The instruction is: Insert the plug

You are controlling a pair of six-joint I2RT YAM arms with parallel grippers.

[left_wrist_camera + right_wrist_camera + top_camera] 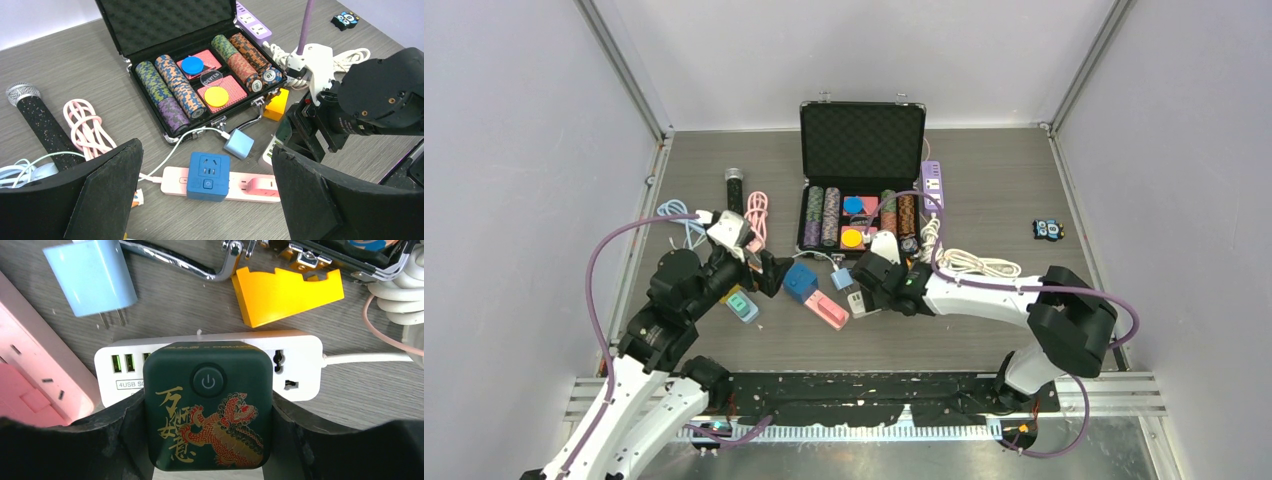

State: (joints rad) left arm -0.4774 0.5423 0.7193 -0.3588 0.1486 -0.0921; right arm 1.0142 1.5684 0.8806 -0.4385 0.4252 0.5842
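The plug is a dark green cube [207, 405] with a power button and a gold and red lion print. My right gripper [207, 412] is shut on its two sides. The cube sits over the middle of a white power strip [300, 360] that has USB ports at its left end. Its prongs are hidden, so I cannot tell whether they are seated. In the top view my right gripper [864, 285] is at the table's centre. My left gripper [206, 150] hangs open above a blue cube socket [209, 176] on a pink power strip [250, 185], touching neither.
A light blue charger [90, 277] and a yellow block [287, 290] lie just beyond the white strip. An open case of poker chips [861, 190] stands behind. A purple strip [933, 185], a white cable [974, 263], a microphone [40, 120] and a pink cable [85, 127] lie around.
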